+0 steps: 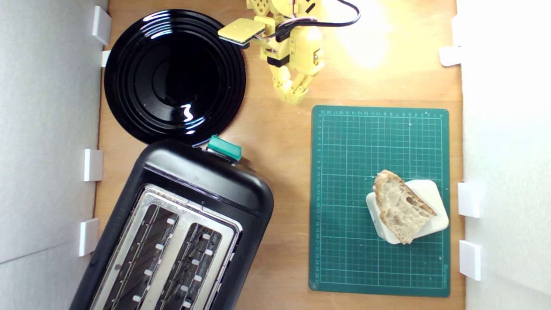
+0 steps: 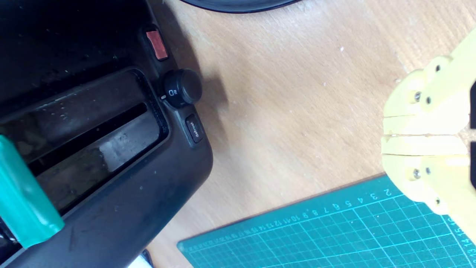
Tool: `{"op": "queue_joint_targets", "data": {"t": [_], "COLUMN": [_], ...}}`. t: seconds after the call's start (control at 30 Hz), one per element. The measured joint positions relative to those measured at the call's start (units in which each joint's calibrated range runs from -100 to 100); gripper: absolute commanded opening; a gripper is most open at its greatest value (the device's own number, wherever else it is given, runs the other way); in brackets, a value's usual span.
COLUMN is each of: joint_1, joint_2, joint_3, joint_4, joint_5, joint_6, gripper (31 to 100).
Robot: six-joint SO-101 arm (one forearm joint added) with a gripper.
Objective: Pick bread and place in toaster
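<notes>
The bread [image 1: 402, 206], a tan holey wedge with brown crust, lies on a cream rounded-square block [image 1: 430, 193] on the green cutting mat [image 1: 344, 172] at the exterior view's right. The black toaster [image 1: 206, 181] with silver slotted top and green lever knob [image 1: 224, 147] fills the lower left; its front panel [image 2: 111, 186] and knob [image 2: 22, 193] show in the wrist view. My yellow gripper [image 1: 294, 99] hangs near the top centre, above bare wood just off the mat's corner, fingers pressed together [image 2: 386, 134] and empty. The bread is out of the wrist view.
A round glossy black plate [image 1: 174, 77] lies at the top left, touching the toaster's back edge. White walls with clips [image 1: 93, 165] border both sides. A strip of bare wood [image 1: 288, 193] runs between toaster and mat.
</notes>
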Motion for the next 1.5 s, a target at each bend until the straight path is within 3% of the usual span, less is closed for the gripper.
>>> {"op": "queue_joint_targets", "data": {"t": [1.5], "joint_1": [-0.8], "joint_2": [0.0], "joint_3": [0.0], "joint_4": [0.0], "joint_5": [0.0], "joint_6": [0.0], "gripper": [36.0]}}
